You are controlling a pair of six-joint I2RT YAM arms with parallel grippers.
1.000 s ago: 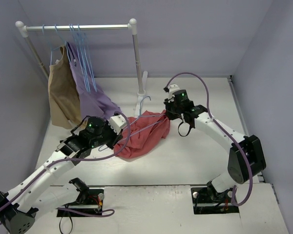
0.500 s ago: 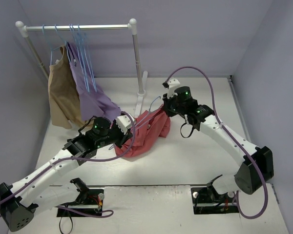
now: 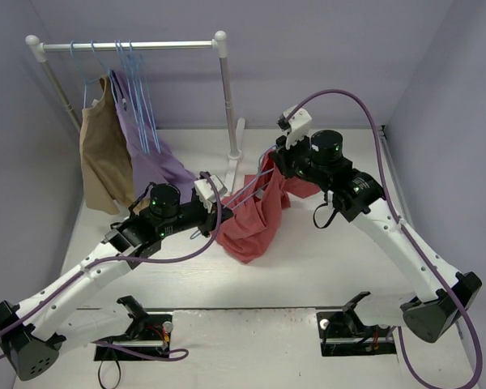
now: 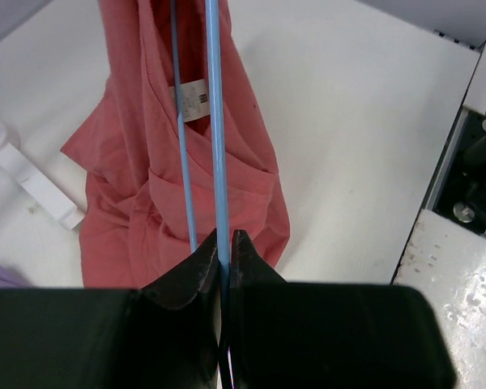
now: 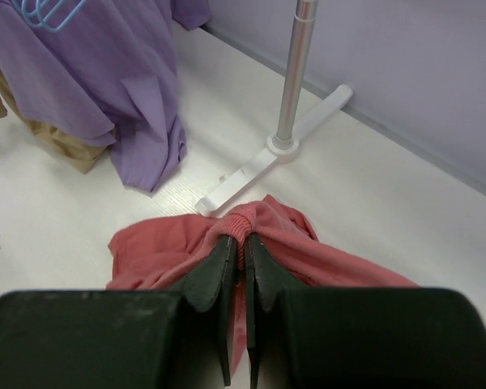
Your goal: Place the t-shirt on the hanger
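We have the left gripper (image 4: 219, 243) pinched fully closed on one thin bar of the hanger (image 4: 216, 121), which runs straight out ahead of its fingers, with a second bar just to the side. The right gripper (image 5: 243, 243) is closed just as tightly on a ribbed edge of the t-shirt (image 3: 259, 219), which looks to us like the collar. The shirt hangs below those fingers and slopes down towards the left fingers, its lower folds close to the table (image 3: 332, 259) or resting on it. From the left wrist, the shirt lies under and beyond the bars, with its label (image 4: 191, 99) just beside the thinner one. We cannot tell whether either bar has actually gone inside the neck opening. We judge the step in hand to be threading one shoulder of the hanger into that opening. To do it well, we would hold the collar taut and high with the right fingers so the hole gapes. We would then slide the hanger tip forward along the line of the left fingers, not sideways (a sideways push would only bunch the cloth). The grip on the thin bar should stay firm, since a bar that narrow could twist between the pads. Nothing here is a true container. The nearest thing to one is the rack (image 3: 130, 46), well beyond both sets of fingers, and it holds a tan garment (image 3: 101, 162), a lilac garment (image 3: 158, 166) and some spare hangers (image 3: 138, 89).
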